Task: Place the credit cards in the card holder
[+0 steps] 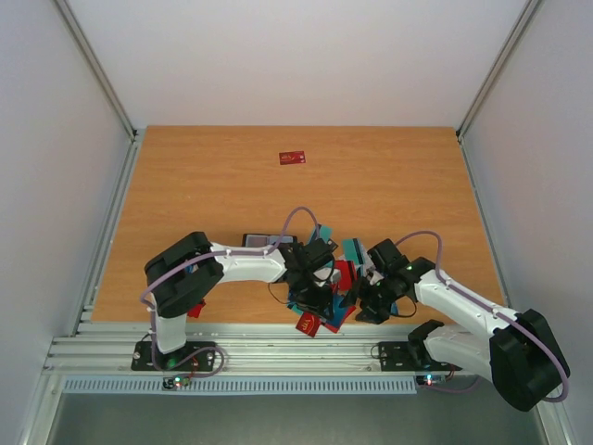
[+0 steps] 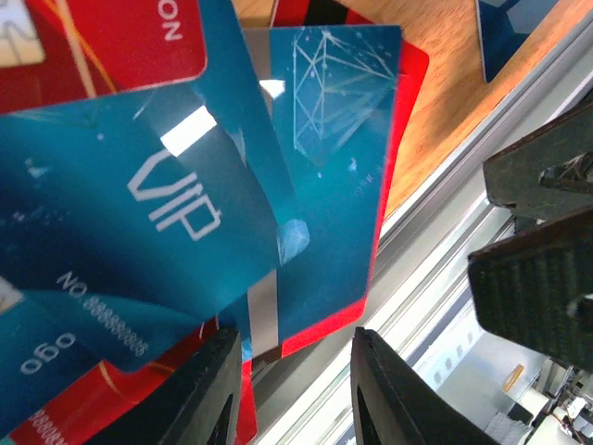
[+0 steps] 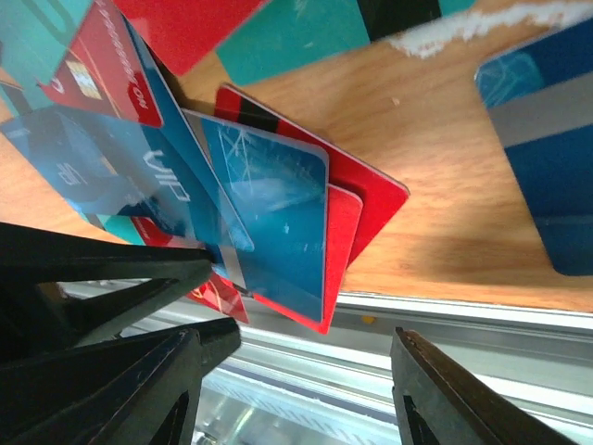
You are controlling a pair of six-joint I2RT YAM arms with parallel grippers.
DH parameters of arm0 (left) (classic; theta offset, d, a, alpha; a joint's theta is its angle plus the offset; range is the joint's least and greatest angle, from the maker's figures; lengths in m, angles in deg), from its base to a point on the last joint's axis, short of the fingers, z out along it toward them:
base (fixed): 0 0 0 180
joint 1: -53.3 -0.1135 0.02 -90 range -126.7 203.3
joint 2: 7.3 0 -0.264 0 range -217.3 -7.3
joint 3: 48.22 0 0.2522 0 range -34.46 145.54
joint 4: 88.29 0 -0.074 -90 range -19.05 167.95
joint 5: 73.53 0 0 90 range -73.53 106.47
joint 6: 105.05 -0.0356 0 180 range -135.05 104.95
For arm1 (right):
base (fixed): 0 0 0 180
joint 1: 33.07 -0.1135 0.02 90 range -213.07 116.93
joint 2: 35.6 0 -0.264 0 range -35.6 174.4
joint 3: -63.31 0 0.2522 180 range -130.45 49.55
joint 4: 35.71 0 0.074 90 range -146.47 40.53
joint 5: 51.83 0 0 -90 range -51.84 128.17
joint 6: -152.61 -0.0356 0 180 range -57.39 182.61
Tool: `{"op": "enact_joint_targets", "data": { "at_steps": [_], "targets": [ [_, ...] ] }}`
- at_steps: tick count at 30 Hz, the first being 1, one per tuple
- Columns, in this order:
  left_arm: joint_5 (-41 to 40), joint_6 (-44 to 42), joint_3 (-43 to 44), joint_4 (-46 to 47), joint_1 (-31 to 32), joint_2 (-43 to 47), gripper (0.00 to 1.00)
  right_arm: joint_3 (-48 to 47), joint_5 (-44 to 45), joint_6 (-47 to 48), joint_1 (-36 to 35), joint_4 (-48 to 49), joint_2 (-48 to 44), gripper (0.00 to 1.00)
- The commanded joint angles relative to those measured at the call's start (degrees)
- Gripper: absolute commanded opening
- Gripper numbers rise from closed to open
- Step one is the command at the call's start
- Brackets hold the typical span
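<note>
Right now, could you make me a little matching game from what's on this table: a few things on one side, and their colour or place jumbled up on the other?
Things:
1. lone red card
2. VIP card
3. metal rail
4. table

Descriptions:
A. silver, running along the near edge
B. teal, in the heap at the near side
C. orange-brown wood
D. by itself at the far side

Pairs: 1-D, 2-B, 3-A, 4-C.
</note>
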Motion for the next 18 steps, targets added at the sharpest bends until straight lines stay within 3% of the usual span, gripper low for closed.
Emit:
{"op": "enact_joint_targets", "data": {
  "at_steps": [1,5,10,18],
  "targets": [
    [-2.4,-0.8,1.0,-3.9,0.4,3.5,0.35,1.7,0.3,-3.7,-2.7,1.5,0.1,0.58],
    [-5.3,-2.7,1.8,-8.7,-0.6,8.5,0.35,1.8,1.3,-7.4,-8.8,5.5,0.2,0.58],
    [-6.8,-5.1,-2.4,-10.2,-5.2,13.9,0.35,1.1,9.2,-14.3,-16.6,6.7,-2.8,0.59],
    [-6.4,-8.9,-4.6,-10.0,-7.6,13.1,0.34,-1.2,16.6,-25.0,-28.4,11.7,0.2,0.6]
  ]
}}
